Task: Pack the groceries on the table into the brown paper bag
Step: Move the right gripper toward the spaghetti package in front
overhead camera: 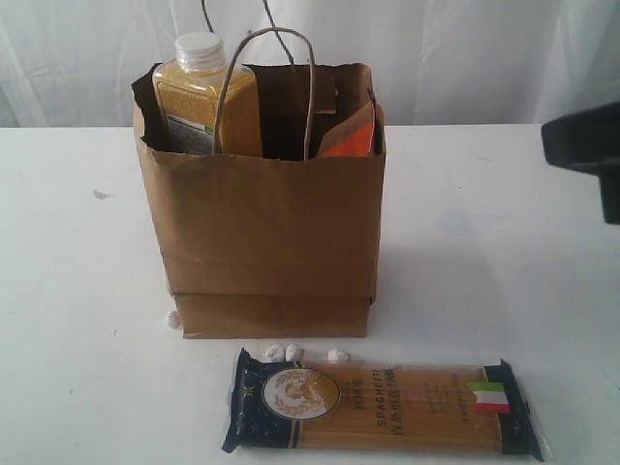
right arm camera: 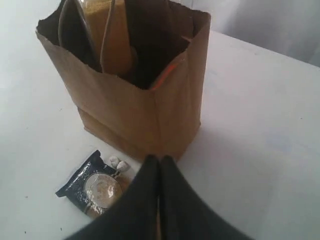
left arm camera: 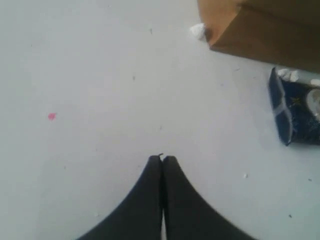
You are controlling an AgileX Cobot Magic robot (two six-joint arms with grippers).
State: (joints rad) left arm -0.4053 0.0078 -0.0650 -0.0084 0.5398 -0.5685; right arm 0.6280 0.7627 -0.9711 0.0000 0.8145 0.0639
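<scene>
The brown paper bag (overhead camera: 271, 232) stands upright mid-table, its ragged rim open. Inside it the white-capped bottle of yellow grains (overhead camera: 205, 97) sticks up at the left and the orange-labelled pouch (overhead camera: 351, 136) shows at the right. The blue-ended spaghetti pack (overhead camera: 383, 407) lies flat in front of the bag. My right gripper (right arm camera: 159, 159) is shut and empty, held up high to the right of the bag. My left gripper (left arm camera: 162, 158) is shut and empty over bare table, away from the bag (left arm camera: 260, 25) and pack (left arm camera: 297, 115). The two jars are hidden.
Small white pebble-like bits (overhead camera: 291, 352) lie between bag and pack, one (overhead camera: 173, 319) at the bag's left corner. A dark part of the right arm (overhead camera: 586, 145) shows at the right edge. The white table (overhead camera: 77, 291) has faint marks; a white curtain hangs behind.
</scene>
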